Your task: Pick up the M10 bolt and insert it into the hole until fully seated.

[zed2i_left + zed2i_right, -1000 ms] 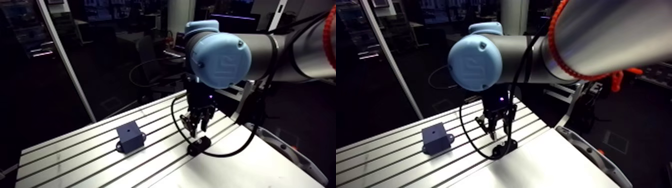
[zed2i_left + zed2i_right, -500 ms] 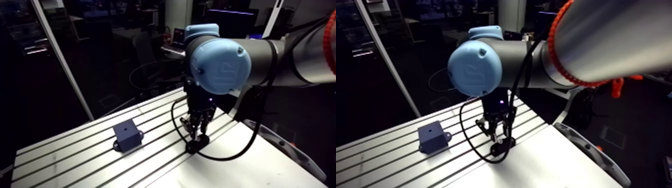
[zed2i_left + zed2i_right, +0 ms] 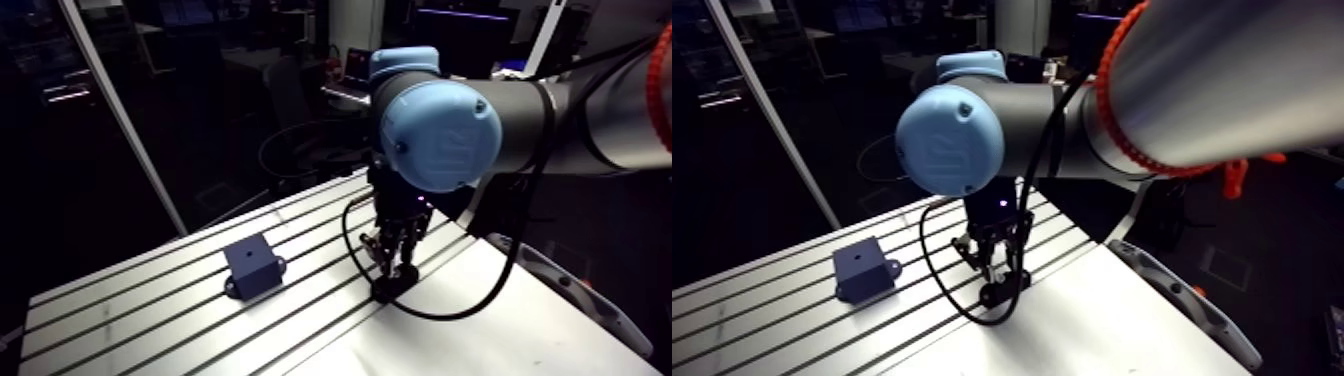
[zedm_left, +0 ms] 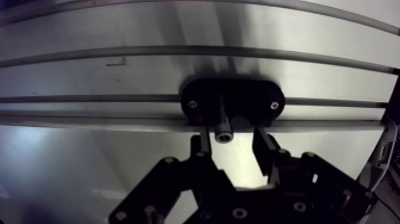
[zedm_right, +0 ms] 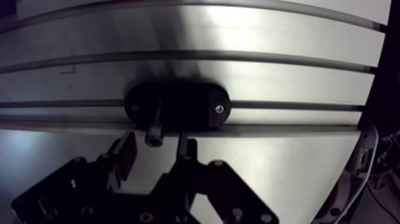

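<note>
Two fingers (image 4: 201,149) of the gripper (image 4: 230,143), spread open, have come down to flank the head of the bolt (image 4: 222,130), which stands in its black holder (image 4: 253,98) well apart from the block (image 3: 250,263), so closing seems next.

The counter (image 3: 130,320) is pale slotted aluminium, its long dark grooves running side by side. Its near part is a smooth sheet (image 3: 480,325) without grooves. Light falls from above and leaves a bright glare (image 4: 196,30) on the metal. A pale slanted bar (image 3: 120,110) rises behind the counter's far edge. Beyond lies a dim room, with a dark floor (image 3: 1272,240).
</note>
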